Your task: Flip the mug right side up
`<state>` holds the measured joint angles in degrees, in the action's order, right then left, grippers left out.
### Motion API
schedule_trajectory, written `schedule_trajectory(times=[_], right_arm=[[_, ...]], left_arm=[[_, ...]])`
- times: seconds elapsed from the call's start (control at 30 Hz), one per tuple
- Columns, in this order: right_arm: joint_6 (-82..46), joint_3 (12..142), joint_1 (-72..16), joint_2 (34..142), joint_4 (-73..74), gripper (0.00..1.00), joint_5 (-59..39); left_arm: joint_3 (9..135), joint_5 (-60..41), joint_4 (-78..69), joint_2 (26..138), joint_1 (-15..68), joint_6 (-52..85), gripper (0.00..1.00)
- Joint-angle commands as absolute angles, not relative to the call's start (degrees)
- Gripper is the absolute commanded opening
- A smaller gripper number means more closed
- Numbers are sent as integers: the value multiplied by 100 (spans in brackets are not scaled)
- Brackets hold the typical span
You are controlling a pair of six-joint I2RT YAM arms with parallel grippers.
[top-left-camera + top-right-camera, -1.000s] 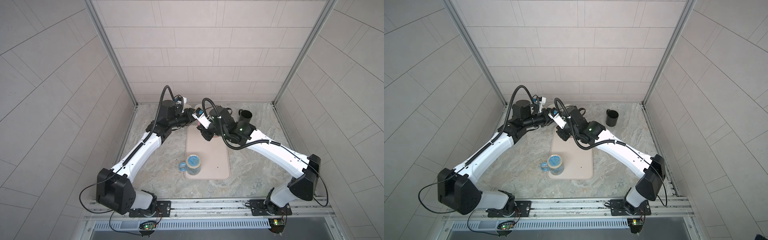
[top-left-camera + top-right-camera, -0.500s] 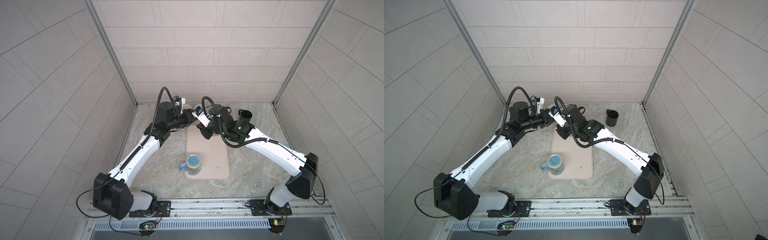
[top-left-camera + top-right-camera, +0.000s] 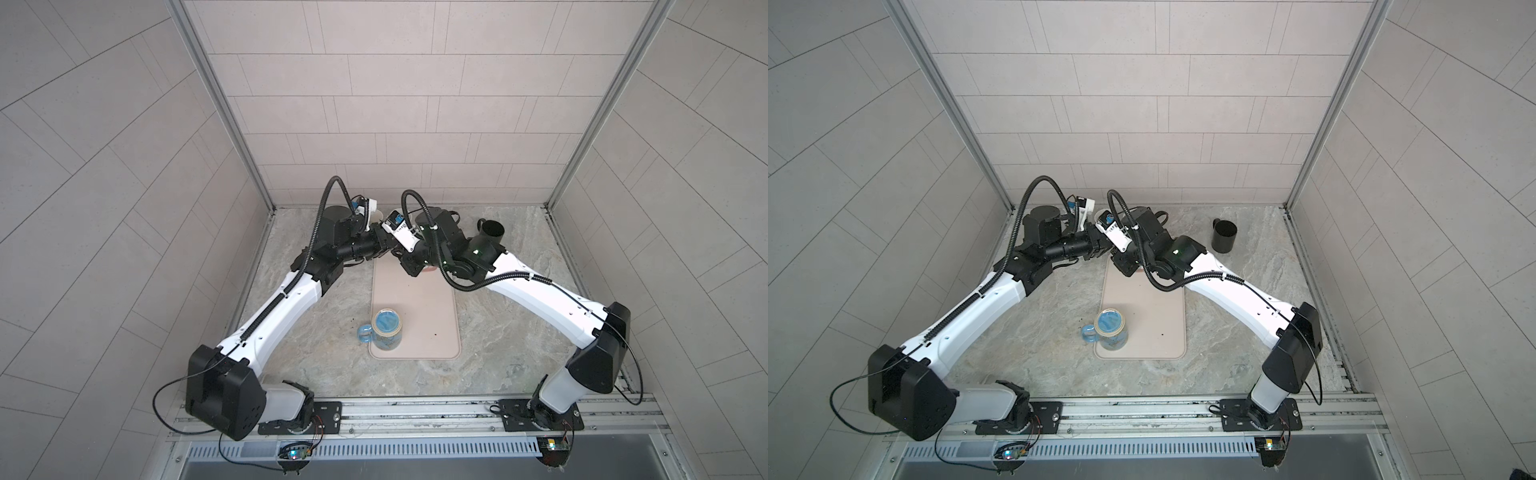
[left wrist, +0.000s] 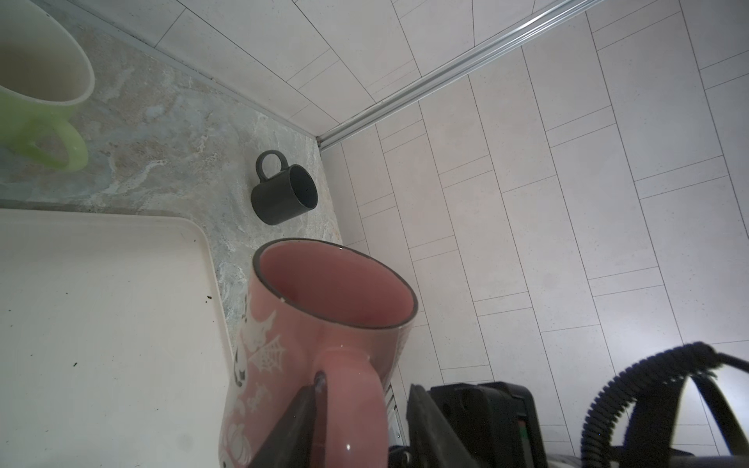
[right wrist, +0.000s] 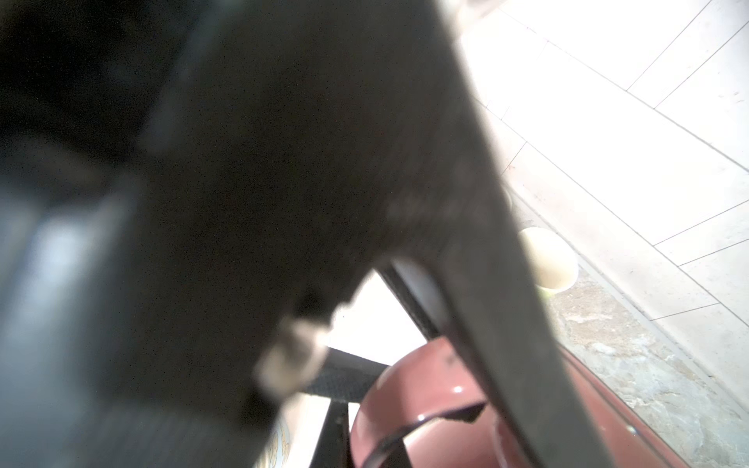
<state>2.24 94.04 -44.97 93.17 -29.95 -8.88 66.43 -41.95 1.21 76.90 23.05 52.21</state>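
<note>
Holding the mug (image 4: 275, 352) tilted, mouth nearly up, at the mat's (image 4: 101, 304) far end, the left gripper (image 4: 364, 389) clamps its handle with jaws part open, the right gripper (image 3: 408, 269) likewise; the turn seems nearly done, needing only levelling and lowering.

- Pale grey tiled walls (image 3: 395, 104) on three sides, joined by aluminium corner posts (image 3: 221, 104).
- Marbled stone floor (image 3: 507, 345).
- Metal rail (image 3: 415, 415) and slotted vent grille (image 3: 415, 449) along the front edge.
- Bright, even light.
</note>
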Motion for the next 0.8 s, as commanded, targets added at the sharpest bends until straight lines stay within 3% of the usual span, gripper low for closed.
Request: schedule_trajectory(times=[0.0,0.4,0.53,0.67,0.77], right_arm=[[261,9808,-4478,9184,-2363,0,-930],[347,9911,-4474,9167,-2412,0,-1046],[382,9939,-4474,9157,-2448,0,-1077],[434,9930,-4474,9141,-2520,0,-1104],[440,9907,-4468,9141,-2575,0,-1122]], left_arm=[[6556,-4351,574,7611,2414,4941,43],[6539,-4367,1054,7776,2549,4558,28],[6593,-4434,1164,7872,2575,4460,19],[6587,-4430,1178,7910,2584,4388,0],[6604,-4427,1086,7908,2591,4368,0]])
